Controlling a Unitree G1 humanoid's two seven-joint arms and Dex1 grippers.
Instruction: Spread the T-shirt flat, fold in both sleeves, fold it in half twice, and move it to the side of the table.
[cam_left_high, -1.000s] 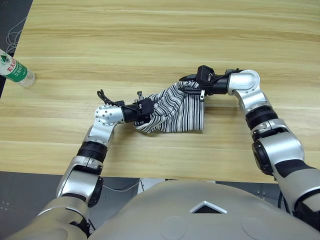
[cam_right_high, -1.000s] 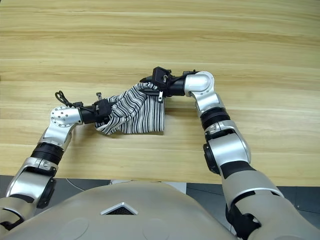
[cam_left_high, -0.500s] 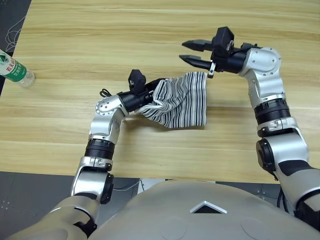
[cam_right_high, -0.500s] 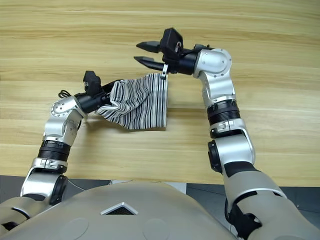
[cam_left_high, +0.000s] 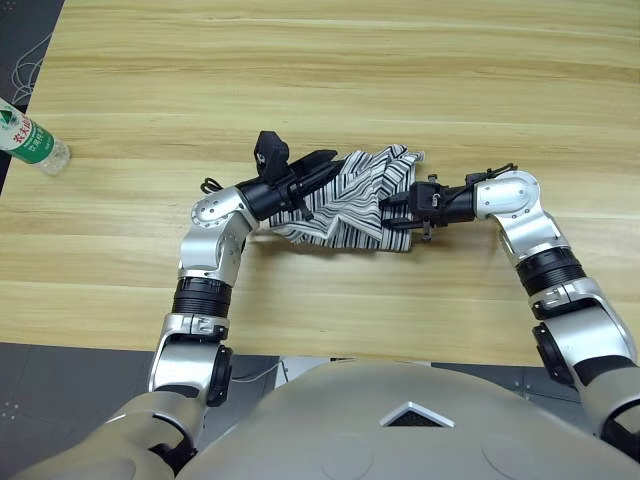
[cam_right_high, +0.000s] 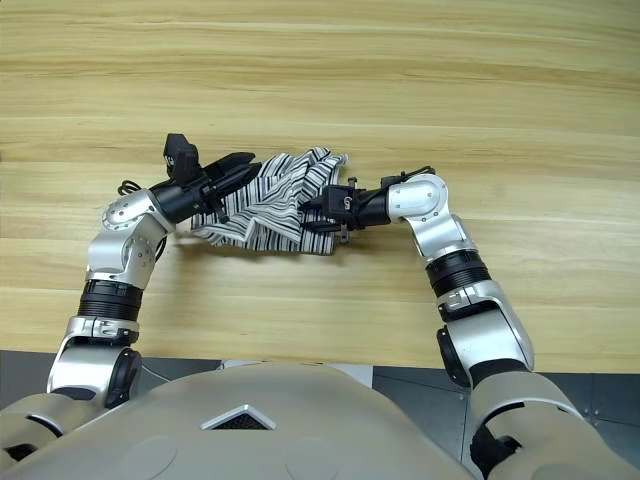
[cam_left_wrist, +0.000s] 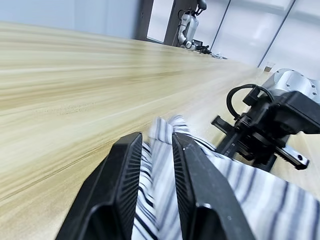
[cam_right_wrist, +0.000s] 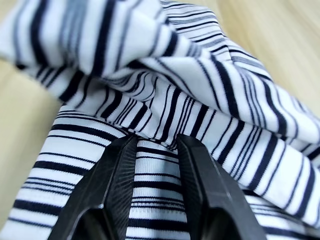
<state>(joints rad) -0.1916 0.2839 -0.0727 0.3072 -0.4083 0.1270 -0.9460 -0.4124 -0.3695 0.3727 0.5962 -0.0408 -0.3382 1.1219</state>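
The black-and-white striped T-shirt (cam_left_high: 355, 195) lies bunched and partly folded near the middle of the table's front half. My left gripper (cam_left_high: 325, 165) is at its left upper part, pointing right over the cloth. In the left wrist view its fingers (cam_left_wrist: 120, 190) stand close together with striped fabric in the narrow gap. My right gripper (cam_left_high: 388, 208) sits low at the shirt's right edge, pointing left. In the right wrist view its fingers (cam_right_wrist: 117, 190) pinch a fold of the T-shirt (cam_right_wrist: 210, 90).
A plastic water bottle (cam_left_high: 30, 137) lies at the table's far left edge. The wooden table (cam_left_high: 320, 70) stretches bare behind the shirt and to both sides.
The right gripper, open and raised behind the shirt half a second ago, has come down to the shirt's right edge and shut on it. The left gripper moved right, carrying cloth over the pile.
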